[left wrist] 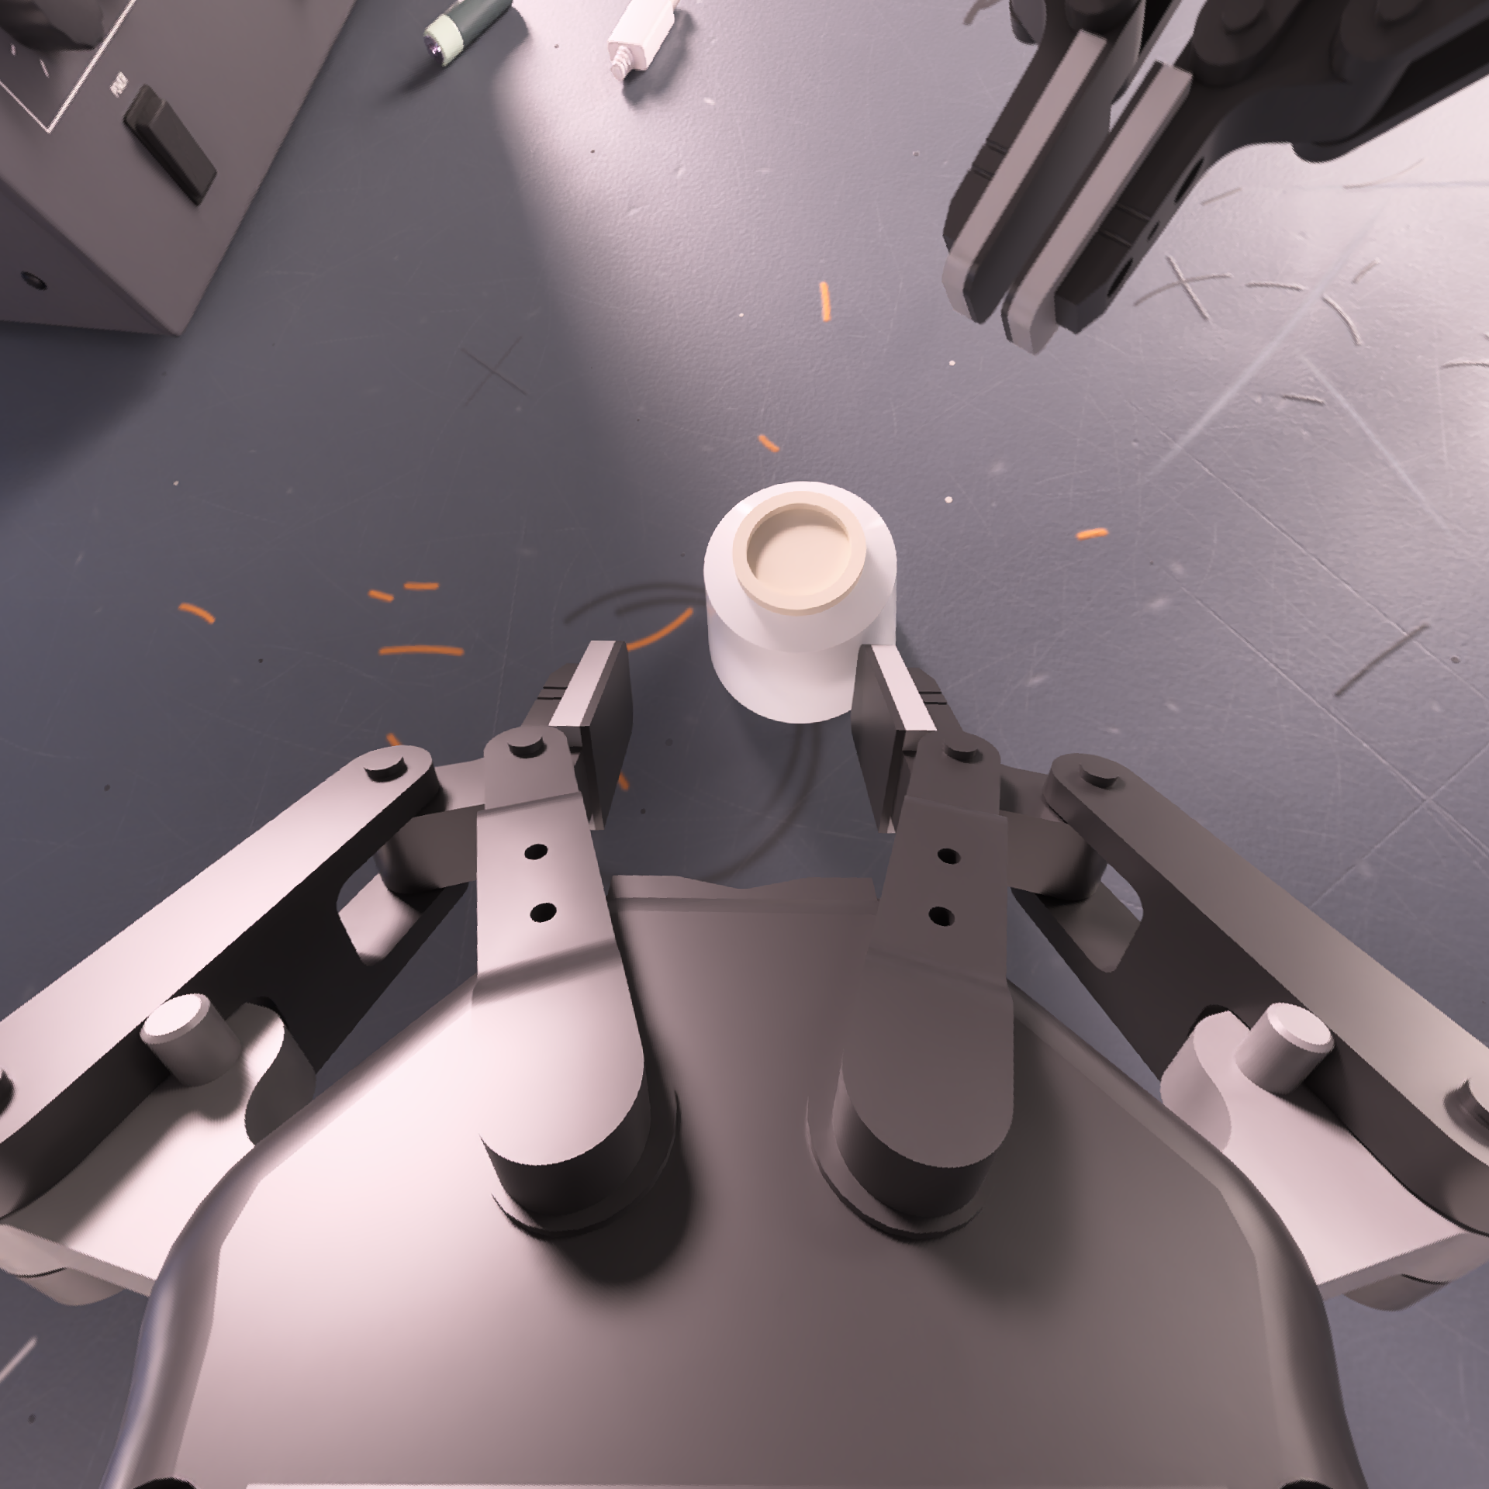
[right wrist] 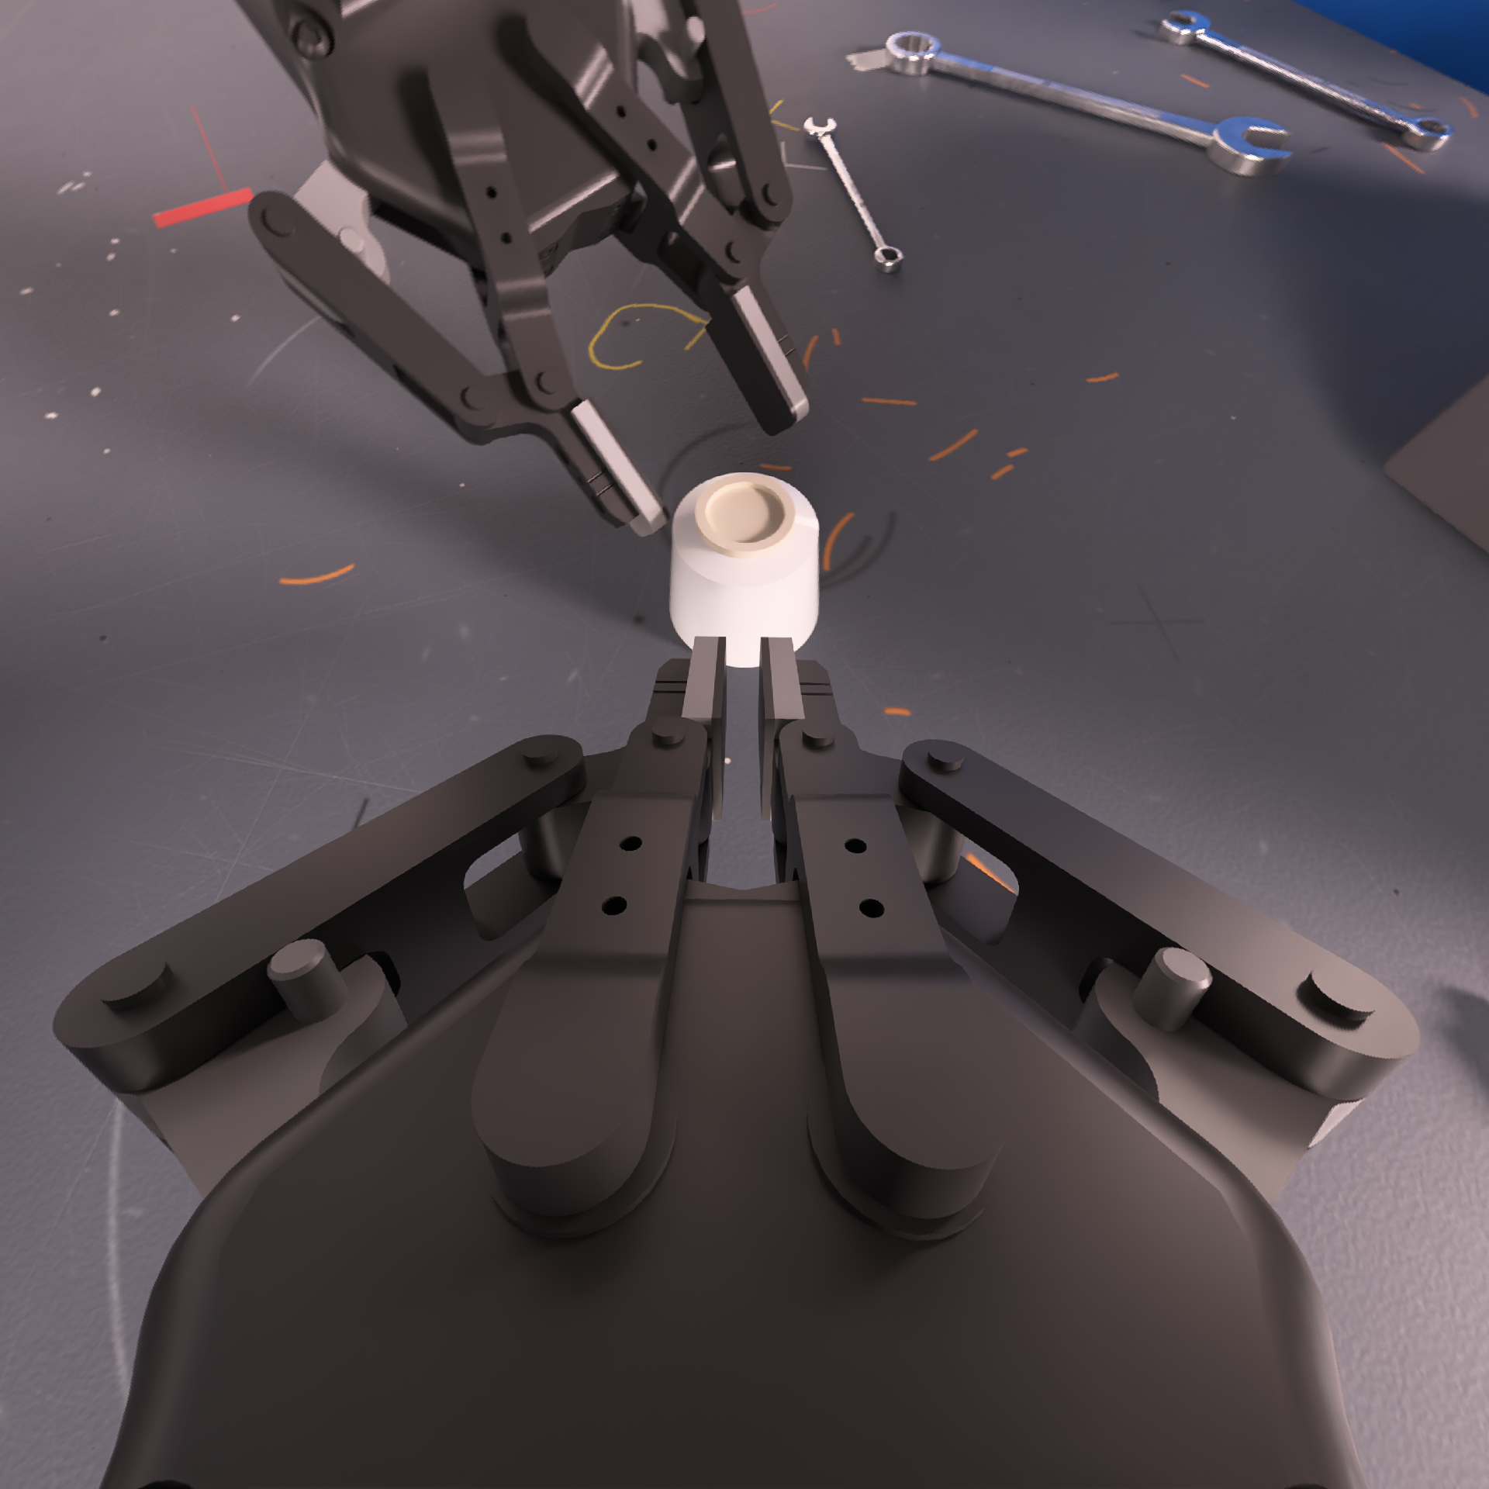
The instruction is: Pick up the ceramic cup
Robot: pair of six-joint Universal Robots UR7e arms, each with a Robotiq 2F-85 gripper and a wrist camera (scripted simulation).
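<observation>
The ceramic cup (left wrist: pixel 794 636) is white and stands upside down on the scratched grey table (left wrist: pixel 1128 564), its beige foot ring on top. My left gripper (left wrist: pixel 741 653) is open at the cup's near side; its right finger overlaps the cup's right edge, and the left finger stands apart from it. In the right wrist view the cup (right wrist: pixel 745 580) sits just beyond my right gripper (right wrist: pixel 743 649), whose fingers are nearly together with nothing between them. There the left gripper (right wrist: pixel 713 467) hovers open just beyond the cup. The right gripper (left wrist: pixel 1007 314) also shows at the left wrist view's upper right.
A grey box with a rocker switch (left wrist: pixel 89 209) stands at the far left, with a small cylinder (left wrist: pixel 463 28) and a white plug (left wrist: pixel 640 32) beyond it. Three wrenches (right wrist: pixel 1088 101) (right wrist: pixel 1305 76) (right wrist: pixel 854 189) lie at the far right. A dark block (right wrist: pixel 1442 483) is at the right edge.
</observation>
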